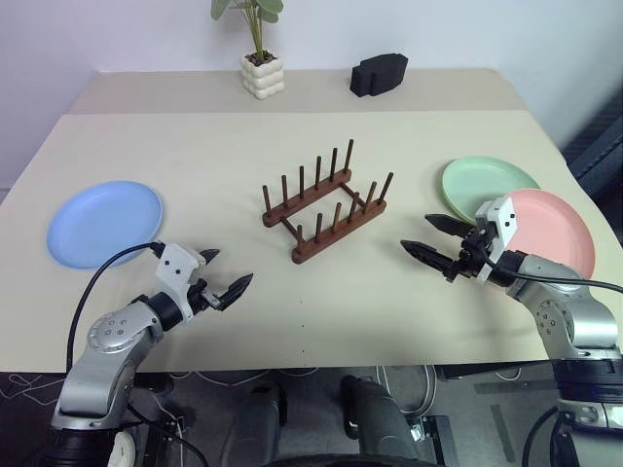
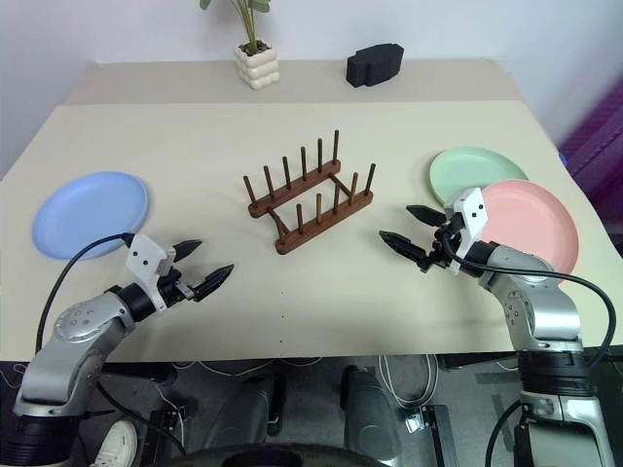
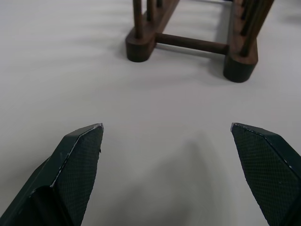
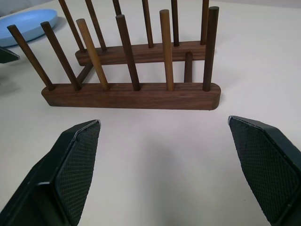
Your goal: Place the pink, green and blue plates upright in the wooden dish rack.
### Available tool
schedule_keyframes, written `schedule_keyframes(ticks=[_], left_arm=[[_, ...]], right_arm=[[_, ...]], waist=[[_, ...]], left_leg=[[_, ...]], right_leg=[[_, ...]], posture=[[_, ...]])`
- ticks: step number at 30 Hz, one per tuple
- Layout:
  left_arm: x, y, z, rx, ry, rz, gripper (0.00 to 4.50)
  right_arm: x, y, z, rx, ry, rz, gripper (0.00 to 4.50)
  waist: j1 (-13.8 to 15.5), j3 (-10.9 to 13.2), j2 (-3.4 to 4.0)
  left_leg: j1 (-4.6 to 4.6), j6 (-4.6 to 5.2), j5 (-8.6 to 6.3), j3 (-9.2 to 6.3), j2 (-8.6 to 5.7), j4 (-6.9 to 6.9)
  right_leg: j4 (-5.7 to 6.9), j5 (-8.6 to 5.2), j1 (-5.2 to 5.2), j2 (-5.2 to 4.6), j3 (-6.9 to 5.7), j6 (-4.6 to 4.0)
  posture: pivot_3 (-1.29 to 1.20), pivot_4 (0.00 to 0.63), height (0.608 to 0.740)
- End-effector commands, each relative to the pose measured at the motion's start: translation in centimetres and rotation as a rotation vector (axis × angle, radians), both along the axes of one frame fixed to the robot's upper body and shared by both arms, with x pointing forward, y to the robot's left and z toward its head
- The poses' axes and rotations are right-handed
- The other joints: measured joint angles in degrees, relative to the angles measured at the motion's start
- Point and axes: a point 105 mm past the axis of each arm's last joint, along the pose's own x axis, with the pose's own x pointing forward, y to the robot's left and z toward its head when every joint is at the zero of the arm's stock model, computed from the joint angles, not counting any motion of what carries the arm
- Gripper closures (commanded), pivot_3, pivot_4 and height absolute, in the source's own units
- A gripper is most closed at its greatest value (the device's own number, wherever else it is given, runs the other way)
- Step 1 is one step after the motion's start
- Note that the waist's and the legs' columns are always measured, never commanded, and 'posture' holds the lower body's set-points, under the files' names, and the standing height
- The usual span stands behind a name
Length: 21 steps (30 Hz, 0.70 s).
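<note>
The wooden dish rack (image 1: 324, 202) stands empty at the table's middle, two dark rails with thin upright pegs. The blue plate (image 1: 104, 223) lies flat at the left. On the right, the pink plate (image 1: 545, 230) overlaps the near edge of the green plate (image 1: 484, 185). My left gripper (image 1: 224, 274) hovers open near the front edge, right of the blue plate, pointing toward the rack (image 3: 193, 44). My right gripper (image 1: 434, 239) is open too, just left of the pink plate, facing the rack (image 4: 131, 92). Neither holds anything.
A black block (image 1: 379, 74) and a small potted plant (image 1: 261, 60) stand at the back of the beige table (image 1: 195, 146). Cables hang below the table's front edge (image 1: 321, 368).
</note>
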Motion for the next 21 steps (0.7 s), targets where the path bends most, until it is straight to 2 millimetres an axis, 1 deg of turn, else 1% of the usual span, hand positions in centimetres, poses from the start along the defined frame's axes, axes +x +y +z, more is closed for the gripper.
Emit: schedule_keyframes(ticks=[1,6,9,12,17,19,21], left_arm=[[0.4,-0.3,1.3,0.005,-0.065,-0.009,0.0],[0.3,-0.3,0.7,0.001,-0.065,-0.002,0.0],[0.2,-0.3,0.5,0.001,-0.062,-0.014,0.0],[-0.1,-0.2,0.4,0.026,-0.051,-0.036,0.0],[-1.1,-1.0,0.0,0.022,0.007,-0.117,0.0],[-1.2,-2.1,-0.8,0.066,0.04,-0.187,0.0],[-1.0,-2.9,-1.2,0.095,0.046,-0.227,0.0]], right_arm=[[0.3,-0.3,1.6,-0.021,-0.051,0.003,0.07],[1.2,0.1,2.1,-0.031,-0.07,0.008,0.07],[1.2,0.3,2.2,-0.03,-0.074,0.012,0.07],[0.6,0.5,1.6,-0.03,-0.059,0.018,0.07],[0.1,0.8,1.1,-0.035,-0.053,0.017,0.07],[-0.5,0.9,0.8,-0.033,-0.051,0.015,0.07],[-1.0,1.1,0.5,-0.032,-0.048,0.015,0.07]], waist=[[0.0,0.0,0.0],[-0.1,0.0,0.01],[-0.1,0.0,0.01],[0.1,0.0,0.01],[-0.1,0.0,0.03],[0.0,0.0,0.03],[0.1,0.0,0.05]], left_leg=[[0.0,0.0,0.0,0.0,0.0,0.02],[0.01,0.03,-0.02,-0.01,-0.01,0.2],[0.0,0.04,-0.03,-0.02,-0.01,0.24],[-0.01,0.07,-0.04,-0.03,-0.02,0.34],[-0.01,0.11,-0.07,-0.03,-0.03,0.44],[0.0,0.11,-0.07,-0.03,-0.02,0.46],[0.03,0.11,-0.07,-0.06,-0.03,0.47]], right_leg=[[0.01,0.0,0.0,0.0,0.0,0.0],[0.11,0.01,0.04,0.01,0.0,0.01],[0.16,0.02,0.04,0.01,0.0,0.02],[0.16,0.02,0.09,0.0,0.0,0.03],[0.16,0.03,0.14,-0.02,0.01,0.04],[0.19,0.03,0.14,-0.01,0.01,0.04],[0.22,0.03,0.18,-0.01,0.0,0.04]], posture=[[0.0,0.15,0.739],[0.0,0.15,0.739],[0.0,0.15,0.739],[0.0,0.15,0.739],[0.0,0.15,0.739],[0.0,0.15,0.739],[0.0,0.15,0.739]])
